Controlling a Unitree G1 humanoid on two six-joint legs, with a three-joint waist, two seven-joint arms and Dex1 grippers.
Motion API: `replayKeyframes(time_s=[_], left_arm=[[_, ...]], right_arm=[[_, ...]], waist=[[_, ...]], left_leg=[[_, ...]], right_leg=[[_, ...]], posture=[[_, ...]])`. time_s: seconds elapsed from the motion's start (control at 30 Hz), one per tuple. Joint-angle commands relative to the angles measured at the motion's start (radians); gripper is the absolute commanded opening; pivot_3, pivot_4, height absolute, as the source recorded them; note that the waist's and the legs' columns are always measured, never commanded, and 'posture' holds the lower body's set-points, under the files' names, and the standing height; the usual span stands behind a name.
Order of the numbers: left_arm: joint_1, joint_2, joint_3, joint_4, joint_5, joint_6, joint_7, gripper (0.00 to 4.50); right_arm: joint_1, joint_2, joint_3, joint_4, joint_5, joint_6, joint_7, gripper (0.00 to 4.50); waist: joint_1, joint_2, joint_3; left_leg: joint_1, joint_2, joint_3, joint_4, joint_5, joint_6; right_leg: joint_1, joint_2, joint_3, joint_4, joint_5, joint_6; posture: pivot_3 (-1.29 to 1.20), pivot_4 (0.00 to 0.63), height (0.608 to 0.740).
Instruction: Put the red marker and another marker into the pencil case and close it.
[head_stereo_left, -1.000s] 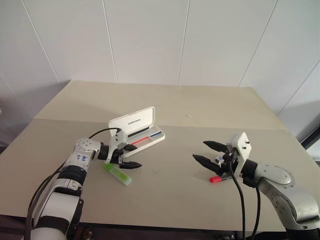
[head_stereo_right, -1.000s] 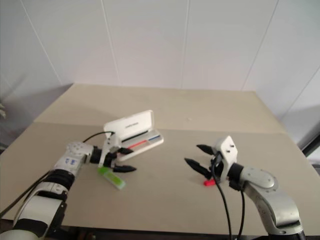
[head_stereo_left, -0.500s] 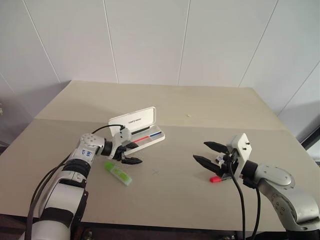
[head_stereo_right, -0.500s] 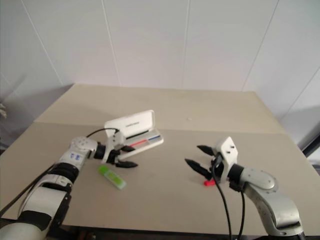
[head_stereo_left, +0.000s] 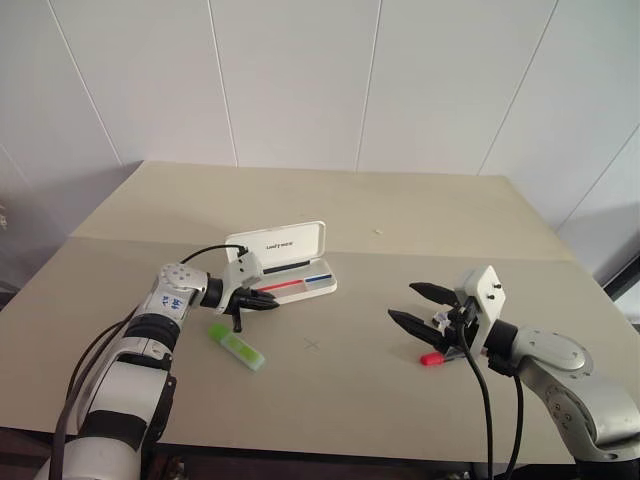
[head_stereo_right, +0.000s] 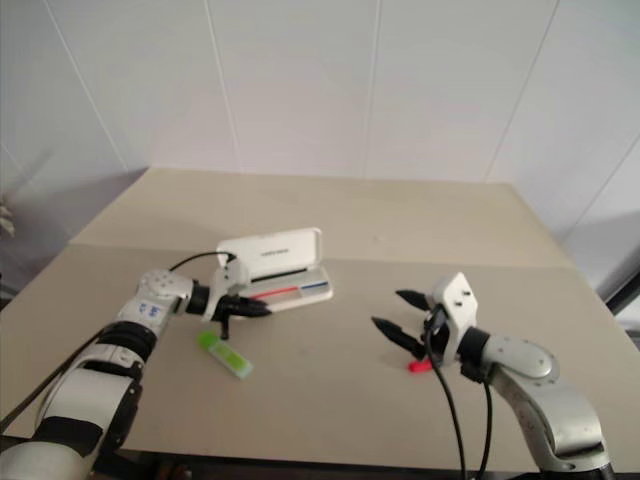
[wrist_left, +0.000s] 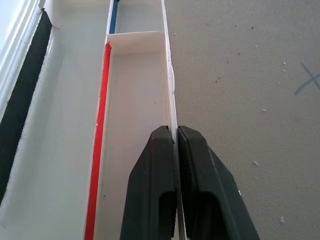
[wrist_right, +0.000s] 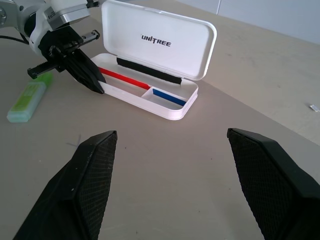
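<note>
Now pinching the light, rigid pencil case (head_stereo_left: 290, 262) by its thin near wall with the left gripper (head_stereo_left: 268, 299), right gripper (head_stereo_left: 412, 305) gaping empty above the slim, roll-prone red marker (head_stereo_left: 431, 357).

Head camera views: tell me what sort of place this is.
Probably a robot test or demo room, not a home: a bare beige table against plain white panelled walls, with a white pencil case and green highlighter laid out.

I see my left hand (head_stereo_right: 258, 310) pinched on the near wall of the open pencil case (head_stereo_right: 283, 266), the green highlighter (head_stereo_right: 224, 354) lying on the worktop (head_stereo_right: 330, 420) just below it, and my right hand (head_stereo_right: 400, 318) spread above the red marker (head_stereo_right: 419, 365).
</note>
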Motion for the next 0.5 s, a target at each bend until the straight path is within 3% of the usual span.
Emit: replayKeyframes(time_s=[0.03, 0.5], left_arm=[[0.036, 0.023, 0.031, -0.074, -0.024, -0.039, 0.003, 0.02], [0.322, 0.088, 0.05, -0.698, -0.149, 0.104, -0.069, 0.02]], right_arm=[[-0.001, -0.023, -0.042, -0.032, 0.018, -0.01, 0.009, 4.5], [0.039, -0.084, -0.102, -0.03, 0.1, -0.021, 0.12, 4.5]], waist=[[0.0, 0.0, 0.0], [0.0, 0.0, 0.0]], left_leg=[[0.0, 0.0, 0.0, 0.0, 0.0, 0.0], [0.0, 0.0, 0.0, 0.001, 0.0, 0.0]], right_leg=[[0.0, 0.0, 0.0, 0.0, 0.0, 0.0], [0.0, 0.0, 0.001, 0.002, 0.0, 0.0]], posture=[[0.0, 0.15, 0.74], [0.0, 0.15, 0.74]])
